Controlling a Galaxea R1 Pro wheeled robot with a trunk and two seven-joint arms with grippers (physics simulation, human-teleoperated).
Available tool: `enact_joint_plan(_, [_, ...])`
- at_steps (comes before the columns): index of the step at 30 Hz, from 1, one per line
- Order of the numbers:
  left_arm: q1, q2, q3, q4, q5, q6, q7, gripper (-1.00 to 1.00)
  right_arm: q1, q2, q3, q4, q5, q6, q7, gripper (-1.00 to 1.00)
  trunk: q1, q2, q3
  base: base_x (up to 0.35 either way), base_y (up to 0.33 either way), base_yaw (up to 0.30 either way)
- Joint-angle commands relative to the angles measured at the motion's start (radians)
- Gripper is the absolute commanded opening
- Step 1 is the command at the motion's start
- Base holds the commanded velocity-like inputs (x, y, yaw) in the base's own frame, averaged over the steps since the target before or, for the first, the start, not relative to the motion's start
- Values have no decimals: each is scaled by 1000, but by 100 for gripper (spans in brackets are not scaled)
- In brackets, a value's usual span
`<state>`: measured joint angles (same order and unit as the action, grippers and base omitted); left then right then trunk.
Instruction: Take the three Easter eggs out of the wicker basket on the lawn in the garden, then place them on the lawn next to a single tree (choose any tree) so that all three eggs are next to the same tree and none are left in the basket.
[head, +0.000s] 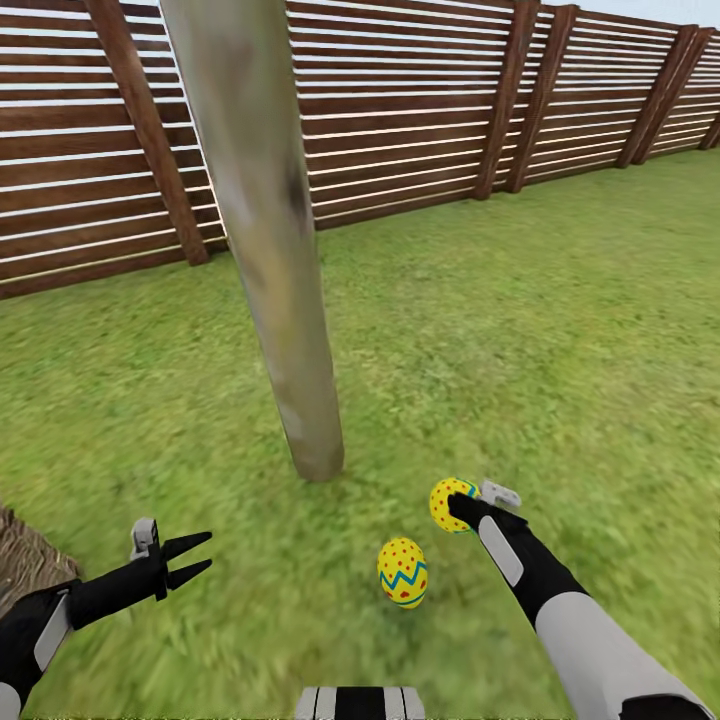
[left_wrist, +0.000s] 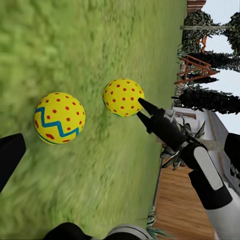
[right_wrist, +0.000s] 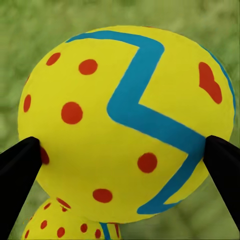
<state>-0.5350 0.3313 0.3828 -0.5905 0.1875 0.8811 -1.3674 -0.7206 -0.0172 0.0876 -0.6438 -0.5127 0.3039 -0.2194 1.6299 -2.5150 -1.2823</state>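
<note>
Our right tool (head: 455, 506) is clamped on one egg (head: 447, 500), low over the lawn (head: 560, 330) at the tree's (head: 262, 240) 4 o'clock, so it lands beside the egg on the grass (head: 402, 572). Left tool (head: 190, 560) is open and empty, parked near the wicker basket (head: 22, 555) at 8 o'clock. Third egg: can't tell where.

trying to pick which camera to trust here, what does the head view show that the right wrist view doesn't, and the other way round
Head view alone: the pale grey-beige tree trunk, the dark brown slatted wooden fence, the open left gripper, and a brown wicker basket edge at the frame's left.

Right wrist view alone: a close look at black fingertips pressed against both sides of the held egg.

Both: the yellow red-dotted egg with a blue zigzag in the right gripper, the second matching egg, and the green lawn.
</note>
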Motion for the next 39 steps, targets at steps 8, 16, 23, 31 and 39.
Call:
enact_joint_plan(8, [0, 0, 1, 0, 1, 10, -2, 100, 0, -2, 9, 41, -7, -55, 18, -100, 3, -2, -32, 0, 0, 0])
enact_joint_plan(16, [0, 0, 1, 0, 1, 10, -2, 100, 0, -6, 9, 47, -8, -89, 18, -100, 4, -2, -36, 12, -1, 0])
enact_joint_plan(23, [0, 0, 1, 0, 1, 10, -2, 100, 0, -1, 9, 64, -7, -101, 18, -100, 4, -2, -36, 173, -56, 0])
enact_joint_plan(31, [4, 0, 1, -54, 1, 14, -8, 100, 0, 0, 34, 66, -7, -103, 18, -100, 6, -4, -55, 5, -2, 0])
enact_joint_plan(39, [4, -1, 1, -55, 1, 13, -7, 100, 0, -1, 78, 67, -9, -124, 17, -100, 10, -5, -86, 0, 0, 0])
